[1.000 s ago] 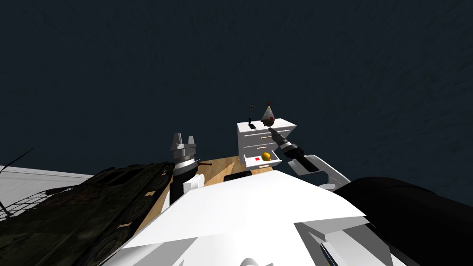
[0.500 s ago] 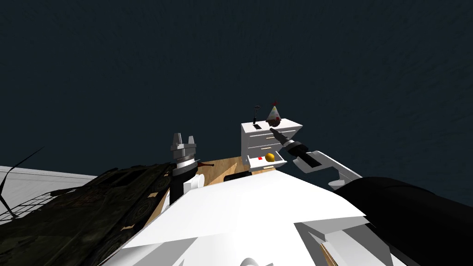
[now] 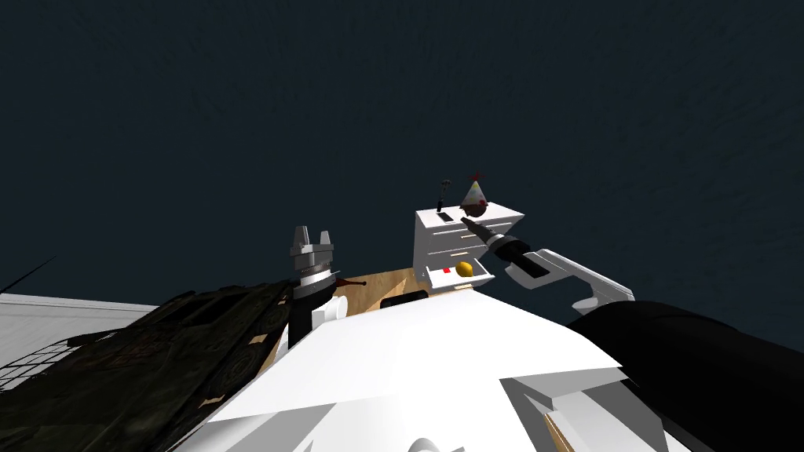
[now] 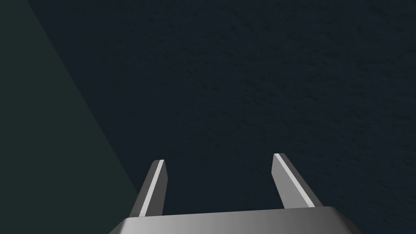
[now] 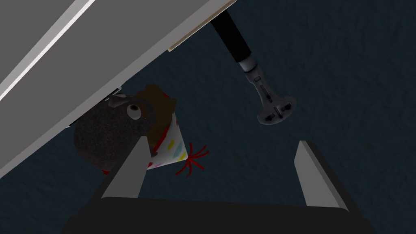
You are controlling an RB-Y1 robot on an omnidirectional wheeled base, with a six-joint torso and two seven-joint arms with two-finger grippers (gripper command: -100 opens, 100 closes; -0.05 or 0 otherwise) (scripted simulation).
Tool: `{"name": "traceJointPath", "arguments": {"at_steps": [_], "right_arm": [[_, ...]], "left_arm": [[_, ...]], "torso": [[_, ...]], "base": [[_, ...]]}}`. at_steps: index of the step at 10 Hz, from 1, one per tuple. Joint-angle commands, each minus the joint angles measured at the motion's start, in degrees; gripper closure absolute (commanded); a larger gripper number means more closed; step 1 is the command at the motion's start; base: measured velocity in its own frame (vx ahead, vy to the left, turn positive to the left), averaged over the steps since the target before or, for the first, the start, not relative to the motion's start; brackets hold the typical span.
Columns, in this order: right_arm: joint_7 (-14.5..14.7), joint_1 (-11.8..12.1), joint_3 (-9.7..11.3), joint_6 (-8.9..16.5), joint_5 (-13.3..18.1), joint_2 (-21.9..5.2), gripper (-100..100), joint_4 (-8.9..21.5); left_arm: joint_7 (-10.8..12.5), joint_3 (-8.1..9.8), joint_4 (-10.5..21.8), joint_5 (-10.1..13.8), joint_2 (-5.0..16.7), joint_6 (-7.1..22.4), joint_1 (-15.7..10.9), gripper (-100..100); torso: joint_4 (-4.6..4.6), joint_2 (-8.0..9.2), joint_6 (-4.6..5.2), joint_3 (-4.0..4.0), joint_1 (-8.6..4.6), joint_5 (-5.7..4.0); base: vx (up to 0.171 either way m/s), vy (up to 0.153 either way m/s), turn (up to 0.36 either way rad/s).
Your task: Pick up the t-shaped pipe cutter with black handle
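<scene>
Right wrist view: right gripper [image 5: 222,142] fingers spread, empty, near the black-handled grey T-shaped pipe cutter [image 5: 260,81] upright on the white drawer cabinet [image 5: 81,53]; left gripper [image 4: 219,158] fingers released too

Pipe cutter [image 3: 444,191] left of toy [image 3: 474,202], atop cabinet [image 3: 454,245].

Head view: drawer unit [image 3: 449,245] far ahead; right wrist view close at its top; both show pipe cutter [image 5: 252,70]
</scene>
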Motion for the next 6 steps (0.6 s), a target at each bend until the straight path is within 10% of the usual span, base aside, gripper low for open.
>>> {"name": "traceJointPath", "arguments": {"at_steps": [1, 6], "right_arm": [[0.0, 0.3, -0.7, 1.9, 0.9, -2.9, -100, 0.5], [-0.3, 0.6, -2.3, 5.0, 2.7, -10.7, -100, 3.1]], "left_arm": [[0.0, 0.00, 0.0, 0.0, 0.0, 0.0, 0.0, 0], [0.0, 0.00, 0.0, 0.0, 0.0, 0.0, 0.0, 0]], "torso": [[0.00, 0.00, 0.00, 0.00, 0.00, 0.00], [0.01, 0.04, 0.00, 0.02, -0.08, -0.01]], "base": [[0.084, 0.123, -0.029], [0.101, 0.113, -0.039]]}}
